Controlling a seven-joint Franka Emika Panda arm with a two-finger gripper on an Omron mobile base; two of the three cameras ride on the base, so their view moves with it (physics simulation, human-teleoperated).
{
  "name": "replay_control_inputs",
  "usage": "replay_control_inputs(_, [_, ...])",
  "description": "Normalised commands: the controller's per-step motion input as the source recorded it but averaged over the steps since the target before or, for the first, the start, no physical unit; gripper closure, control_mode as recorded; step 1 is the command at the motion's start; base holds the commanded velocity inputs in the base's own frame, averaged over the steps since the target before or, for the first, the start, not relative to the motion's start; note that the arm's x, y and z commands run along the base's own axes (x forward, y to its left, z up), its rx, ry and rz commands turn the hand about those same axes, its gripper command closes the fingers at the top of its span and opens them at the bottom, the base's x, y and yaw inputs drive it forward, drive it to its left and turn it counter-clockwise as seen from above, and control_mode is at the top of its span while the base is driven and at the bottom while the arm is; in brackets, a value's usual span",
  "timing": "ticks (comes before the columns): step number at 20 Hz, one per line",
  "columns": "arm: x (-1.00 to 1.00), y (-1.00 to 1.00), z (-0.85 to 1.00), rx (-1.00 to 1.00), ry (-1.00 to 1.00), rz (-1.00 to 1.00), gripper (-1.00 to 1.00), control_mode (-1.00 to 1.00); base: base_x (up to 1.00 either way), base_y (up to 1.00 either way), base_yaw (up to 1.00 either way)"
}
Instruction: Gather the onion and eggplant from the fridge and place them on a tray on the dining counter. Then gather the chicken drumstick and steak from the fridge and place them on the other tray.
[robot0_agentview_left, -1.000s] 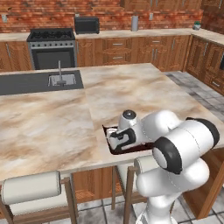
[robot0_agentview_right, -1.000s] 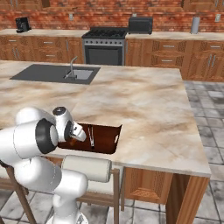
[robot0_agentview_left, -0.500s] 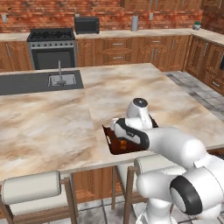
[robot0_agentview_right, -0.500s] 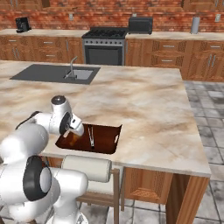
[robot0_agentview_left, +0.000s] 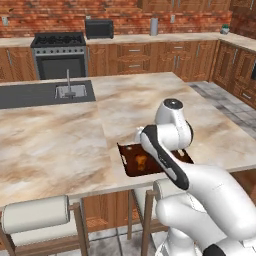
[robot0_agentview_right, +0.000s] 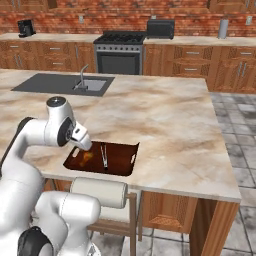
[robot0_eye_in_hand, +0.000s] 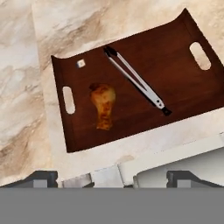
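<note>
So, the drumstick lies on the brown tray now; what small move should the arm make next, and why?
Probably lift the gripper away and turn toward the fridge for the steak. The chicken drumstick already lies free on the brown tray beside the tongs, the jaws stand open and hold nothing, and no steak is on the tray.

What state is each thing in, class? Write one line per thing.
chicken drumstick: lying on the tray, free of the gripper.
tray: flat on the dining counter, at its near edge.
tongs: closed, lying on the tray beside the drumstick.
gripper: open, empty, above the tray.
steak: not on the tray.
</note>
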Motion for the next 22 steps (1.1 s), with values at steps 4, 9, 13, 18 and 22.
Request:
replay_control_inputs(4, [-0.52,-0.52,0.69,-0.05,0.00,0.03,-1.00,-1.00,0.00,0.00,0.00])
replay_control_inputs(9, [-0.67,-0.46,0.49,-0.01,0.00,0.04,-1.00,-1.00,0.00,0.00,0.00])
replay_control_inputs(13, [-0.92,-0.34,0.17,-0.04,-0.10,0.04,-1.00,-1.00,0.00,0.00,0.00])
replay_control_inputs(18, [-0.78,-0.10,0.49,-0.09,-0.22,0.13,-1.00,-1.00,0.00,0.00,0.00])
replay_control_inputs(22, [-0.94,-0.08,0.52,-0.07,-0.32,0.12,-1.00,-1.00,0.00,0.00,0.00])
